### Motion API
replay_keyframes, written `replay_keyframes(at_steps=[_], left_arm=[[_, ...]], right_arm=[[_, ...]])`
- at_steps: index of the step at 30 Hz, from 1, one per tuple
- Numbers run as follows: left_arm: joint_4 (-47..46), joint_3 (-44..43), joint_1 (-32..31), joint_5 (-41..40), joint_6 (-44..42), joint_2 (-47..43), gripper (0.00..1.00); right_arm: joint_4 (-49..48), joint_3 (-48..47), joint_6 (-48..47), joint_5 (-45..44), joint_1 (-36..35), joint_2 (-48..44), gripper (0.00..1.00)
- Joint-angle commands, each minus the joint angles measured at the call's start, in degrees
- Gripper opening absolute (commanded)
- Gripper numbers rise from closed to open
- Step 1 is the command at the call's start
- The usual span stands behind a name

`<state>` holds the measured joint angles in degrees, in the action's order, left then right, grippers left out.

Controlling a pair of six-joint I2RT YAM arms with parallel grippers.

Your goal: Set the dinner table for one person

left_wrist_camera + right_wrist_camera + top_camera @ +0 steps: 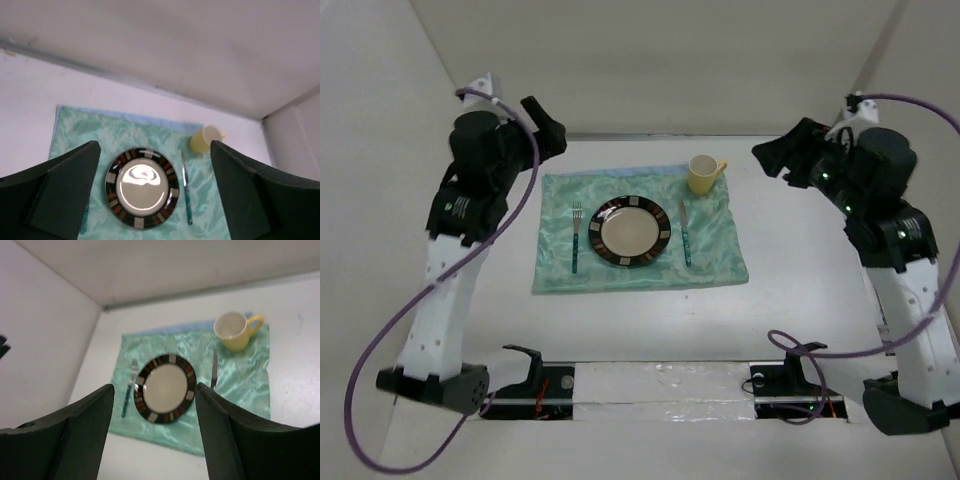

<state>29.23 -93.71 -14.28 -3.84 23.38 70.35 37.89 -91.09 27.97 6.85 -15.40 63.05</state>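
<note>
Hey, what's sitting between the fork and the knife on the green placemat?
The dark-rimmed plate lies between the fork and the knife, clearest in the top external view.

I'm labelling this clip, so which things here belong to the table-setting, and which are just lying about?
Belong to the job: dinner table, placemat, plate, fork, knife, yellow mug.

Just there: purple cables, taped strip at the near edge.

The left arm (448, 262) and right arm (910, 290) are standing raised and bent inward; the left gripper (548, 128) and right gripper (772, 158) are hovering, jaws wide apart
</note>
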Motion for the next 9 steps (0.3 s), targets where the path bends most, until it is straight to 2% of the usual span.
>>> replay_keyframes(at_steps=[1,2,3,9], left_arm=[[-2.24,-0.78,0.57,-5.20,5.27,-9.15,0.90],[-2.69,0.01,0.57,-6.61,5.28,-11.00,0.97],[-2.86,0.19,0.57,-9.41,5.45,-13.89,0.99],[-0.94,6.25,0.57,-12.25,4.92,-18.40,0.99]], right_arm=[[-5.28,-4.45,2.18,-10.41,0.46,-5.82,0.72],[-5.72,-4.45,2.18,-11.93,-0.15,-6.26,0.72],[-6.16,-4.10,2.18,-13.17,-0.16,-7.49,0.74],[-5.72,2.23,2.53,-12.48,-0.95,-6.98,0.79]])
